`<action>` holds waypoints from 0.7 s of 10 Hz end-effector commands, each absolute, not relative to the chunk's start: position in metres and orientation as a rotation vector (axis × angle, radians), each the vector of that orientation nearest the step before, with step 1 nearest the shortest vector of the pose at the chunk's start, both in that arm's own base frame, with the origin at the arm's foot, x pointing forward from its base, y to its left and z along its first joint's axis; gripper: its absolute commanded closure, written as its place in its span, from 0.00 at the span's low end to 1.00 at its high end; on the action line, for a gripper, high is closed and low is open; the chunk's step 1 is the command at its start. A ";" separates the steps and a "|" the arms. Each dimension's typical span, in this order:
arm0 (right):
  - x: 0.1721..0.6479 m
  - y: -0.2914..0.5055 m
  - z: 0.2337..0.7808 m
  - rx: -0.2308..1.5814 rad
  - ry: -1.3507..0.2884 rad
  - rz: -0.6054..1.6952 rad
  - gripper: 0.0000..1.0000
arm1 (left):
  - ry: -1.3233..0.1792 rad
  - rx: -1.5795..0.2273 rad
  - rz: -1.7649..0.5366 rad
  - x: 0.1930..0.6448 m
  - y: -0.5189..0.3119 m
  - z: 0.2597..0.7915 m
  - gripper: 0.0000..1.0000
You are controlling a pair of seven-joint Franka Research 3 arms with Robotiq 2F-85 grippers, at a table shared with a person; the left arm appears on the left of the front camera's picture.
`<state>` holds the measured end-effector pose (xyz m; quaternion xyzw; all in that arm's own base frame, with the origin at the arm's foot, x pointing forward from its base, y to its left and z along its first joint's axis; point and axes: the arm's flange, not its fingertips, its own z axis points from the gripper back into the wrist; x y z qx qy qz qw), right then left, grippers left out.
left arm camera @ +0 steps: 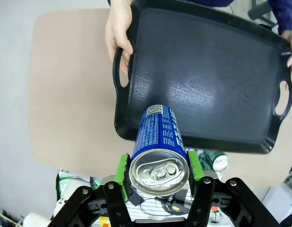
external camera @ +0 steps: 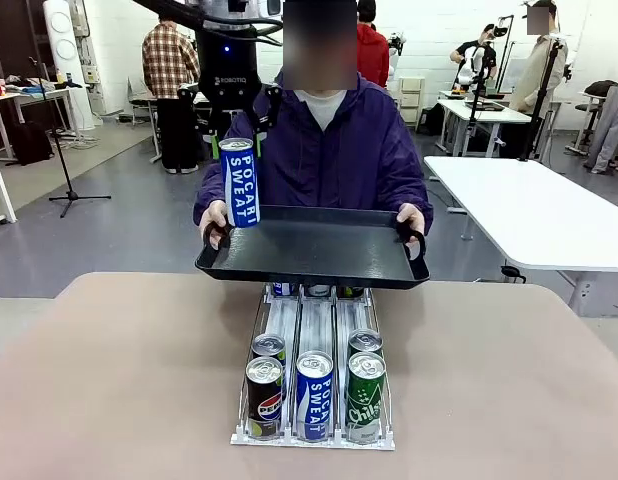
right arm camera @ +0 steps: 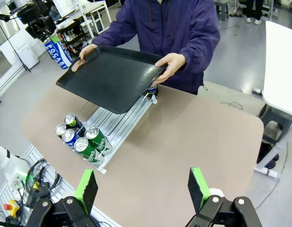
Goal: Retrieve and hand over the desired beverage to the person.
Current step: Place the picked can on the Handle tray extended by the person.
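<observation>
One Pocari Sweat can point(external camera: 239, 185) pinched upright by left gripper point(left arm camera: 158, 166) over tray point(external camera: 319, 250), which person point(external camera: 334, 150) offers level to receive it; right gripper point(right arm camera: 143, 184) spread, empty.

- Bright, even light is cast from overhead; only soft, faint shadows are left on the surface point(external camera: 109, 380).
- A darker shadow is thrown under the tray point(external camera: 319, 250) at the surface's far edge.
- A pale sheen is spread over the tray's middle in the left wrist view, and glints are caught on the lid of the can point(left arm camera: 158, 172).
- Straight edges are bowed towards the wrist views' corners.
</observation>
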<state>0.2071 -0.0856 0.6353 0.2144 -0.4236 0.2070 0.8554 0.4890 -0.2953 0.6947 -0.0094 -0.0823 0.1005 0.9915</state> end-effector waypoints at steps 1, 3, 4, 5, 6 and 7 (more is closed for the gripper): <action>0.208 -0.085 0.634 0.457 -0.887 0.445 0.00 | -0.168 -0.012 0.176 0.474 -0.303 0.696 0.42; 0.208 -0.085 0.634 0.457 -0.887 0.445 0.00 | -0.168 -0.012 0.176 0.474 -0.303 0.696 0.42; 0.208 -0.085 0.634 0.457 -0.887 0.445 0.00 | -0.168 -0.012 0.176 0.474 -0.303 0.696 0.42; 0.208 -0.085 0.634 0.457 -0.887 0.445 0.00 | -0.168 -0.012 0.176 0.474 -0.303 0.696 0.42; 0.208 -0.085 0.634 0.457 -0.887 0.445 0.00 | -0.168 -0.012 0.176 0.474 -0.303 0.696 0.42; 0.208 -0.085 0.634 0.457 -0.887 0.445 0.00 | -0.160 -0.017 0.174 0.479 -0.307 0.693 0.42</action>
